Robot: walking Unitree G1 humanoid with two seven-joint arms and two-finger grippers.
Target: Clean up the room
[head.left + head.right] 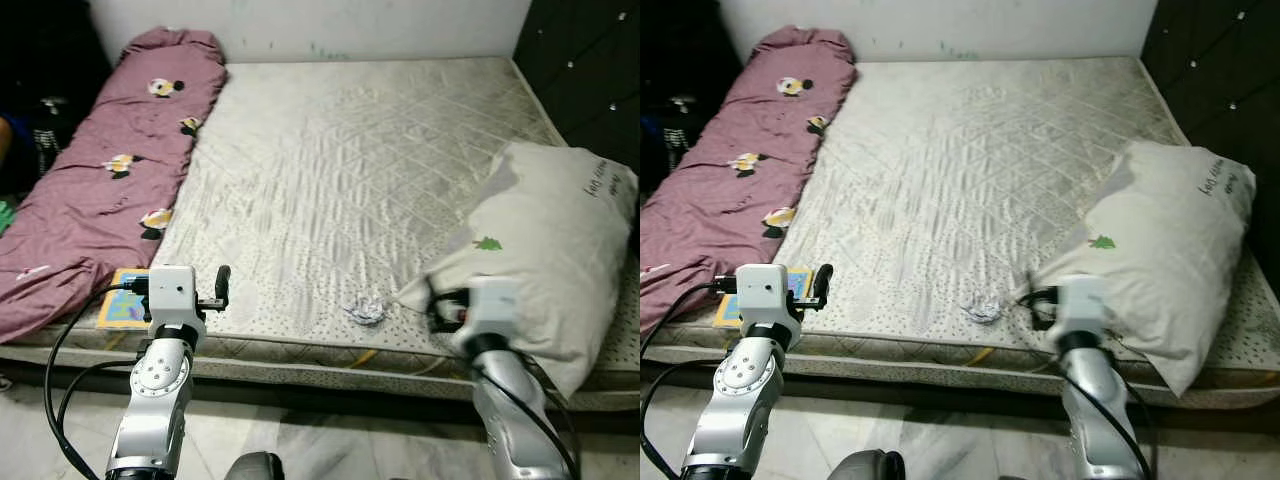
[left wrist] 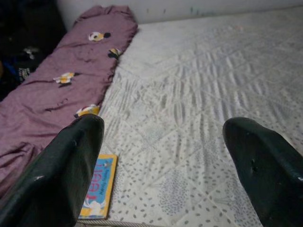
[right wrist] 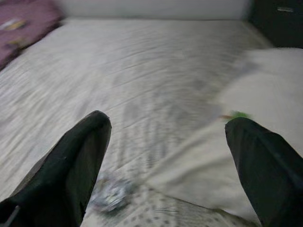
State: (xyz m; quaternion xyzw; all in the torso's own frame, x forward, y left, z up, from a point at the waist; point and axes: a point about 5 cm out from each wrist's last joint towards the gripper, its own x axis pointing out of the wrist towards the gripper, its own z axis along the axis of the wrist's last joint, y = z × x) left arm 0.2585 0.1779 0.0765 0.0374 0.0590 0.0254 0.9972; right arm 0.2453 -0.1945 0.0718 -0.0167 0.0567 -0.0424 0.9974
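Observation:
A bare quilted mattress (image 1: 340, 180) lies before me. On its right side rests a large white pillow (image 1: 545, 250) with a small green print. A crumpled wrapper (image 1: 365, 311) sits near the front edge, also blurred in the right wrist view as the wrapper (image 3: 111, 196). A small colourful book (image 1: 122, 299) lies at the front left corner, beside a mauve duvet (image 1: 110, 180) with cartoon prints. My left gripper (image 1: 222, 286) is open above the front left edge, near the book (image 2: 98, 187). My right gripper (image 3: 165, 156) is open by the pillow's near corner, right of the wrapper.
A dark headboard (image 1: 590, 70) stands at the right of the bed and a white wall (image 1: 350, 25) runs behind it. Dark clutter (image 1: 30, 120) sits at the far left. Pale tiled floor (image 1: 320, 440) lies in front of the mattress edge.

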